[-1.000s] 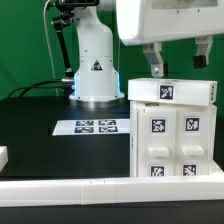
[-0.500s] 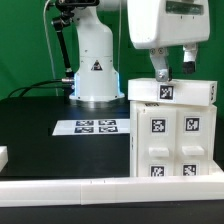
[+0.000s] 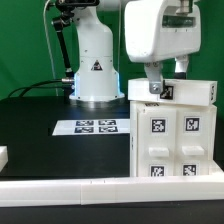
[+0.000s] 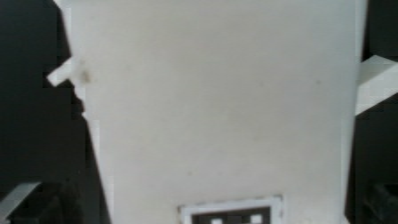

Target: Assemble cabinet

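You have the cabinet [image 3: 172, 135] standing upright at the table's near edge on the exterior view's right; the gripper [image 3: 157, 88] straddles its top panel [image 3: 170, 92], fingers spread, not pinching; centre over it and press straight down; the marker board [image 3: 86, 127] lies behind

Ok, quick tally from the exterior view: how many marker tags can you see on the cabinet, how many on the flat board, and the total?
Tags on the cabinet: 5 (1 on the top panel, 4 on the front compartments)
Tags on the marker board: 4
Total: 9
The gripper partly overlaps the cabinet's top panel, so anything behind it is not counted.
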Robot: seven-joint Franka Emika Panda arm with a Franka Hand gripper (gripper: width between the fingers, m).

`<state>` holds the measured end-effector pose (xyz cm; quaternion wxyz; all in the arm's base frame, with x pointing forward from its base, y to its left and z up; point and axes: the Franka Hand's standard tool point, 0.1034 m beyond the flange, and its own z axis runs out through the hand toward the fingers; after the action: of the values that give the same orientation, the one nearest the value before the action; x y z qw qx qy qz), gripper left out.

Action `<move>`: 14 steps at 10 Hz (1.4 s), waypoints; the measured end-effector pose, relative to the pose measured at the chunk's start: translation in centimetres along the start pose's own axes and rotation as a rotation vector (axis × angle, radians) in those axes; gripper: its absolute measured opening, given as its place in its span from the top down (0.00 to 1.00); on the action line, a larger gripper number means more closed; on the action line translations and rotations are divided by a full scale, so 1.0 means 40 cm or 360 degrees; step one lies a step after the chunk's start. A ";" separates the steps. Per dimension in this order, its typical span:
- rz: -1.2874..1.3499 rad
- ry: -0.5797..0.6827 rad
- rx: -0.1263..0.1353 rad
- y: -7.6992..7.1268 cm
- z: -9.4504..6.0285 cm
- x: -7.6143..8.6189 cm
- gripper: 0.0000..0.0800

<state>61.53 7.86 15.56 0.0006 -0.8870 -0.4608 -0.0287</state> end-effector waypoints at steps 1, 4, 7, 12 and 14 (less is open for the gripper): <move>0.0011 -0.0004 0.0001 0.003 0.003 -0.004 0.00; 0.0120 -0.0002 -0.0003 0.009 -0.003 -0.004 0.17; 0.0370 -0.0001 -0.0003 0.009 -0.003 -0.004 0.30; 0.1124 0.0024 -0.0016 -0.008 -0.001 -0.002 0.30; 0.1499 0.0051 -0.0026 -0.017 -0.002 0.010 0.30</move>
<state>61.21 8.58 15.66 0.0137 -0.9990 -0.0080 -0.0426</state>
